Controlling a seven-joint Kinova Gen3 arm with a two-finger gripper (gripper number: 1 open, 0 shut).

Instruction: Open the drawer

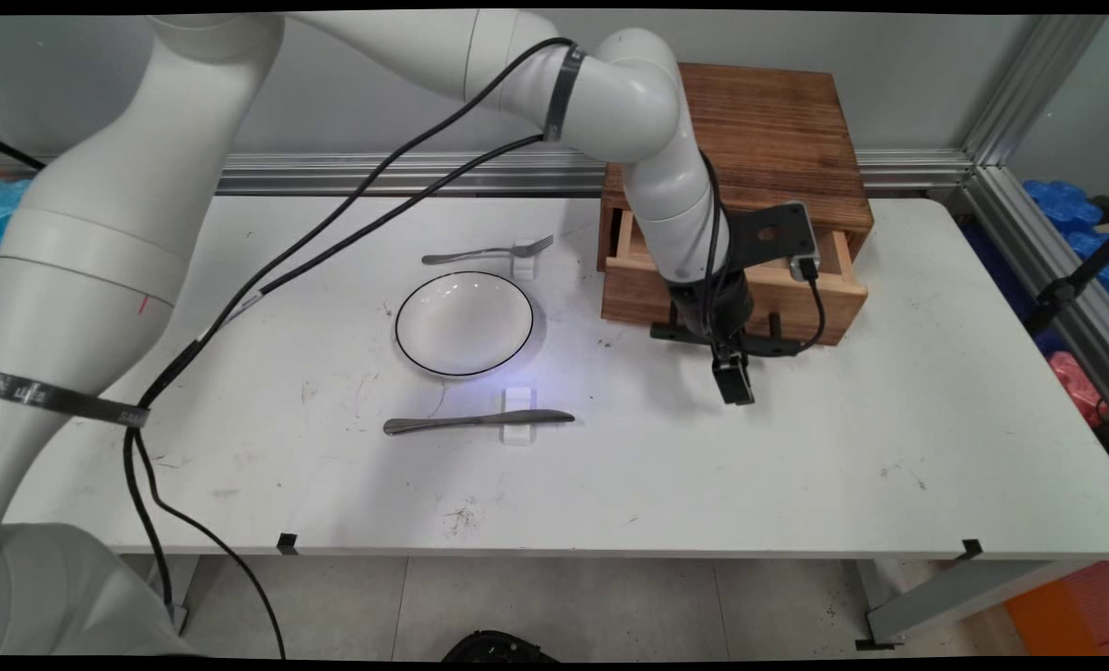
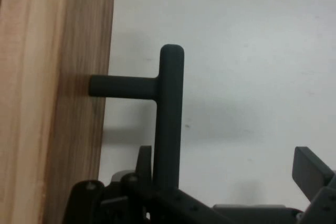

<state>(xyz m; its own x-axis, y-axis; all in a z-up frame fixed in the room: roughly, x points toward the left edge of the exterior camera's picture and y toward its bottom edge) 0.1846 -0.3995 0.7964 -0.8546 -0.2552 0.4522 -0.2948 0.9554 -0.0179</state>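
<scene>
Claw (image 1: 733, 377) spread wide at frame centre-right, black handle (image 2: 170, 114) of wooden drawer (image 1: 750, 294) between its fingers, plate (image 1: 464, 323) left.

A robotics lab or test cell, not a home: a white robot arm (image 1: 126, 233) trailing black cables (image 1: 331, 233) reaches over a scuffed white desk (image 1: 797, 466) framed at the back and right by bare aluminium rails (image 1: 1011, 102) against a plain grey wall. The place setting of plate (image 1: 464, 323), fork (image 1: 486, 251) and knife (image 1: 477, 421), the cutlery propped on small white blocks, beside a wooden drawer box (image 1: 769, 140), looks staged.
</scene>
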